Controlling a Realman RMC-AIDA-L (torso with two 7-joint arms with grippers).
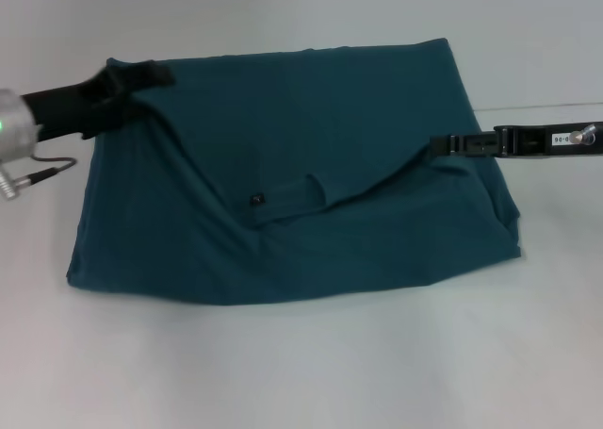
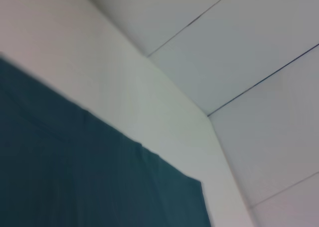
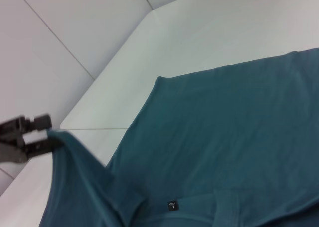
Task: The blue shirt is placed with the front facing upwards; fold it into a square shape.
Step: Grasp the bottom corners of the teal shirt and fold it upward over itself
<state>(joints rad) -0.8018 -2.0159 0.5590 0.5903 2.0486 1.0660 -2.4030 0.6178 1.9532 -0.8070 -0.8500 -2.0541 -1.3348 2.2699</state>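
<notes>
- The left hand [image 1: 151, 74] is clamped on the blue shirt's [image 1: 283, 222] far-left corner, lifting it.
- The right hand [image 1: 441, 146] is open at the shirt's right edge.
- The shirt lies partly folded across the middle of the white desk [image 1: 301, 372], collar [image 1: 311, 195] turned inward.
- The right wrist view shows the small dark label [image 3: 172, 205] clearly, with the left hand [image 3: 50, 143] gripping cloth.

Lab-like test space, plain white table [image 1: 311, 372], bare white panelled walls [image 2: 239, 32]

matt cotton-like blue shirt [image 1: 283, 165] on smooth white table [image 1: 301, 363]
</notes>
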